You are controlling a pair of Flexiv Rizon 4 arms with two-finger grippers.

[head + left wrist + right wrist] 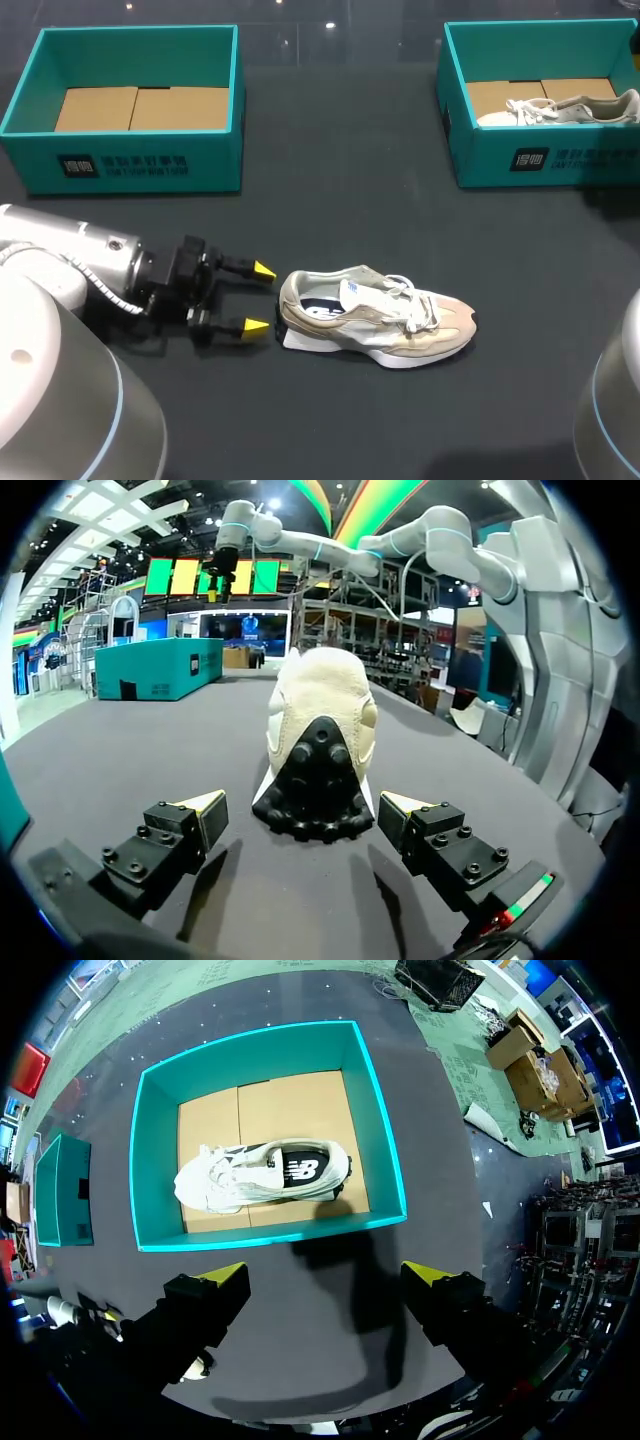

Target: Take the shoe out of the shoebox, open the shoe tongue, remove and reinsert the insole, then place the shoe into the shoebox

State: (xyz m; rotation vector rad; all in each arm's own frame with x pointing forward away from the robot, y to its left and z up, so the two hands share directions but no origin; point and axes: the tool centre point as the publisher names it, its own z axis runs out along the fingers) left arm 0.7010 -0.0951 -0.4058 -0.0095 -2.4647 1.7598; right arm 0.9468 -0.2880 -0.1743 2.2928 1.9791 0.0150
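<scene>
**Dark table, one shoe out of its box, both grippers open and holding nothing**

Dark grey table (340,430) carries the shoe (375,322), a beige and cream sneaker with white laces. It stands upright on its sole a little toward 6 o'clock of the table's middle, outside both boxes. Its toe points to 3 o'clock and its heel to 9 o'clock. In the left wrist view the shoe (322,730) shows heel-on, with the black studded heel patch facing the camera.

At 9 o'clock of the shoe, just short of the heel, sits the left gripper (260,298). Its jaws are spread wide and grip nothing. In its own view the left gripper (302,805) has the heel ahead of it and between the lines of its two fingers, with a gap on each side.

Toward 11 o'clock of the shoe, well apart, stands the left shoebox (130,160), teal, with only a cardboard liner (140,108) inside. Toward 1 o'clock stands the right shoebox (540,155), also teal, with a second shoe (560,110), pale, standing on its sole inside.

The right gripper (325,1278) hangs above the table with the right shoebox (270,1232) ahead of its fingers. Its jaws are spread wide and hold nothing. That view looks down on the second shoe (265,1175).
</scene>
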